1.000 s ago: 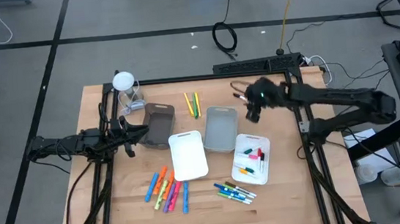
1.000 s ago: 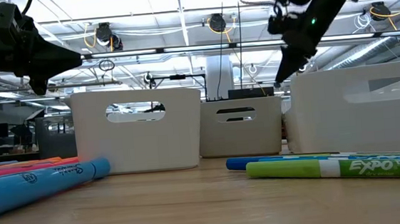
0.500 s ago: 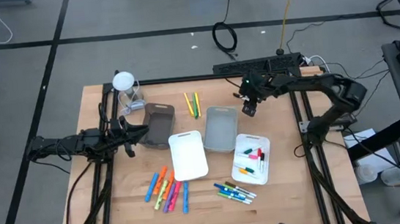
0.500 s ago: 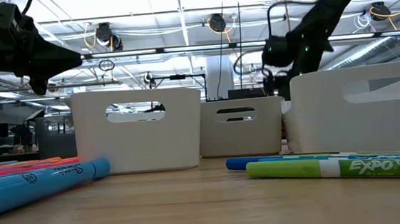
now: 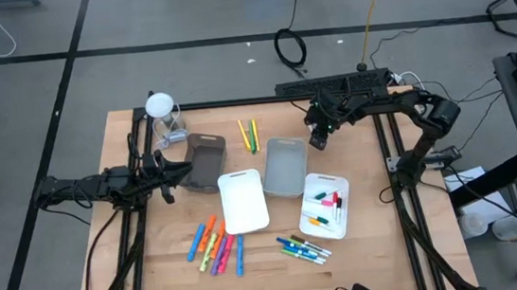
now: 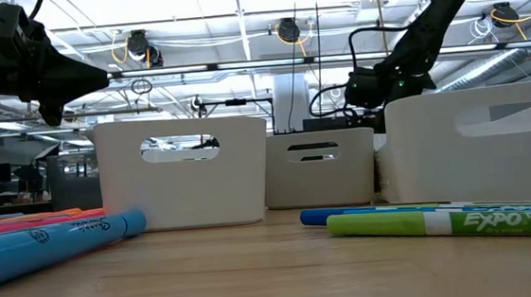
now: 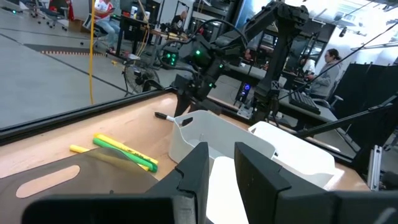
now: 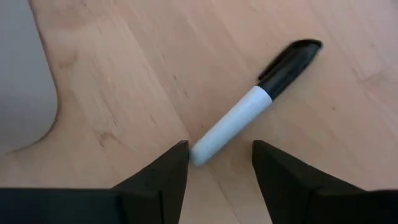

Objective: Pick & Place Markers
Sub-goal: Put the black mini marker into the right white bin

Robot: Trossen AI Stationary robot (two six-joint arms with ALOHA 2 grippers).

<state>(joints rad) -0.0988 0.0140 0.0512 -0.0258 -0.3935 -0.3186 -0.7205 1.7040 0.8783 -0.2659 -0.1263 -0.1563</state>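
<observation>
Four rectangular trays with rounded corners sit near the middle of the pale wooden table [image 5: 155,260]: a brown tray [image 5: 207,160] at about ten o'clock, a grey tray [image 5: 285,166] at one o'clock, a white tray [image 5: 243,202] at the centre, and a second white tray [image 5: 326,204] at four o'clock holding several markers, red, orange and others too small to count. Three slim markers, two yellow and one green [image 5: 249,134], lie side by side at twelve o'clock. A fan of orange, pink, blue and purple markers [image 5: 215,244] lies at seven o'clock, and a cluster of blue and green markers [image 5: 303,249] at five o'clock. One white-barrelled marker with a black cap [image 8: 255,101] lies flat on the grainy wood at the far right. The right gripper [image 8: 214,163] hovers over its white end, dark fingers spread either side, holding nothing. The left gripper [image 7: 219,163] waits at nine o'clock, fingers narrowly parted and empty.
</observation>
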